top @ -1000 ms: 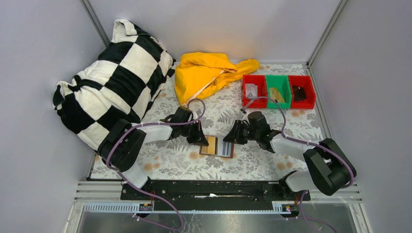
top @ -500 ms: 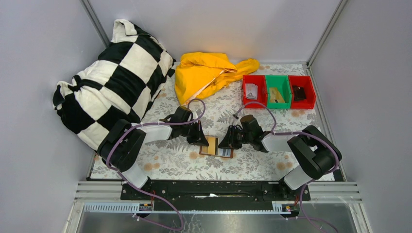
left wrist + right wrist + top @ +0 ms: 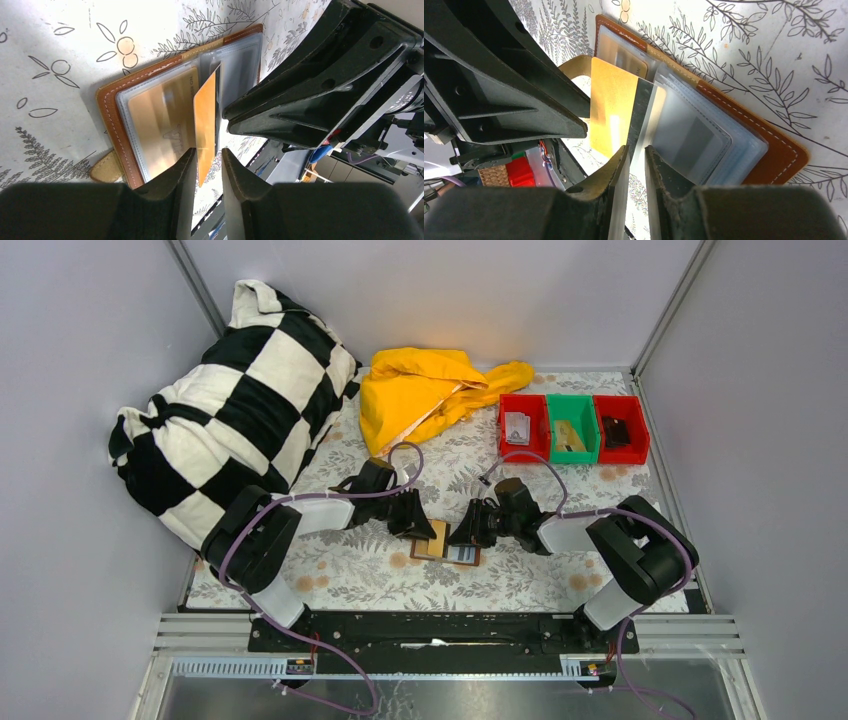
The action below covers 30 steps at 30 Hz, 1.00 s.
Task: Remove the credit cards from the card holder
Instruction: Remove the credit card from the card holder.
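Note:
The brown card holder [image 3: 452,554] lies open on the floral table between both arms. In the left wrist view its leather rim [image 3: 107,107] frames clear sleeves, one with a gold card [image 3: 160,115] still inside. A second gold credit card [image 3: 206,115] stands on edge, drawn out of the sleeves, between the fingers of my left gripper [image 3: 209,150]. The jaws are slightly apart, with a gap on the card's right side. My right gripper [image 3: 636,148] hovers at the holder's clear sleeves [image 3: 699,130], its jaws a narrow slit apart, gripping nothing. The card's striped face [image 3: 611,110] shows there.
A black-and-white checked pillow [image 3: 230,400] fills the back left, with a yellow cloth [image 3: 430,390] behind the holder. A red bin [image 3: 523,425], a green bin [image 3: 571,427] and another red bin [image 3: 620,427] stand at the back right. Grey walls close in on three sides.
My right gripper has come down over the holder's right half. My left jaws, which were shut on the gold card, have eased apart.

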Available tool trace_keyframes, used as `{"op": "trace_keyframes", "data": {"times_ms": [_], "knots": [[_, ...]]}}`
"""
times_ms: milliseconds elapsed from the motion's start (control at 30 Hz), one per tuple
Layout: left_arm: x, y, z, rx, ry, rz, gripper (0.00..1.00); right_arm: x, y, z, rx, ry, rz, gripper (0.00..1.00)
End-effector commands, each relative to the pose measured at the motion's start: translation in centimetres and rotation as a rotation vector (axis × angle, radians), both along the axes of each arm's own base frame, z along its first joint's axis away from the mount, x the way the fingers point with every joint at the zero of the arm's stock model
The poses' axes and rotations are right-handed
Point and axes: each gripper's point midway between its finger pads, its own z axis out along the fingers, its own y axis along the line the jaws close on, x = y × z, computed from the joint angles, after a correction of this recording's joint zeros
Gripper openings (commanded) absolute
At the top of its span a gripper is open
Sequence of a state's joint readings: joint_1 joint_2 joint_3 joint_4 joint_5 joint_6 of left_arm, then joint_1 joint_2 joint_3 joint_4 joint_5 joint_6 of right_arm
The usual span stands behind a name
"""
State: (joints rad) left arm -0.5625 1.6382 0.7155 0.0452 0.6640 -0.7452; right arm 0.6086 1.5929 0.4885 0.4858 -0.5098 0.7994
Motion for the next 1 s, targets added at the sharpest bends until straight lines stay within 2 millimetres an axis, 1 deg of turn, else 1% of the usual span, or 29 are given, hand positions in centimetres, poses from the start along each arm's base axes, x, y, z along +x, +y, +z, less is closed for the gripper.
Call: {"op": "trace_keyframes", "data": {"times_ms": [0,167,267,333,367,400,467,533,567,633,733,833,867,900,967], "knots": [[0.3,-0.5,0.4,-0.038,-0.016,-0.009,0.27,-0.8,-0.1,-0.9,-0.019,0.014,0.016,0.25],[0.3,-0.8,0.3,-0.053,-0.005,-0.011,0.25,-0.9,-0.2,-1.1,-0.022,0.016,0.016,0.25],[0.3,-0.9,0.4,-0.062,-0.004,-0.017,0.21,-0.9,-0.3,-1.2,-0.023,0.019,0.015,0.24],[0.2,-0.9,0.4,-0.063,-0.001,-0.018,0.15,-0.9,-0.2,-1.2,-0.021,0.02,0.015,0.24],[0.2,-0.9,0.4,-0.063,0.0,-0.017,0.09,-1.0,-0.2,-1.1,-0.019,0.019,0.017,0.24],[0.2,-0.9,0.4,-0.062,0.002,-0.019,0.0,-0.9,-0.2,-1.0,-0.018,0.018,0.017,0.24],[0.2,-0.6,0.5,-0.042,-0.005,-0.026,0.0,-0.9,0.0,-0.2,-0.006,0.008,0.025,0.25],[0.4,-0.1,1.0,-0.018,-0.035,-0.034,0.0,-0.6,0.4,1.4,0.026,-0.03,0.041,0.3],[0.4,0.2,1.6,-0.017,-0.052,-0.037,0.0,-0.5,0.5,2.1,0.031,-0.042,0.052,0.36],[0.3,0.7,2.9,-0.012,-0.079,-0.049,0.0,-0.2,0.9,3.7,0.039,-0.076,0.081,0.4],[0.4,1.2,5.6,-0.021,-0.131,-0.066,0.0,0.4,1.5,6.3,0.039,-0.12,0.136,0.34],[0.5,1.4,8.6,-0.048,-0.19,-0.094,0.0,1.3,1.7,9.7,0.038,-0.201,0.144,0.34],[0.3,1.5,9.1,-0.052,-0.195,-0.105,0.0,1.7,1.7,10.8,0.039,-0.231,0.136,0.38],[0.3,1.6,10.0,-0.062,-0.209,-0.114,0.0,2.0,1.6,11.8,0.044,-0.258,0.124,0.43],[0.0,1.7,11.6,-0.093,-0.232,-0.135,0.0,2.1,1.8,14.0,0.08,-0.316,0.125,0.6]]}}
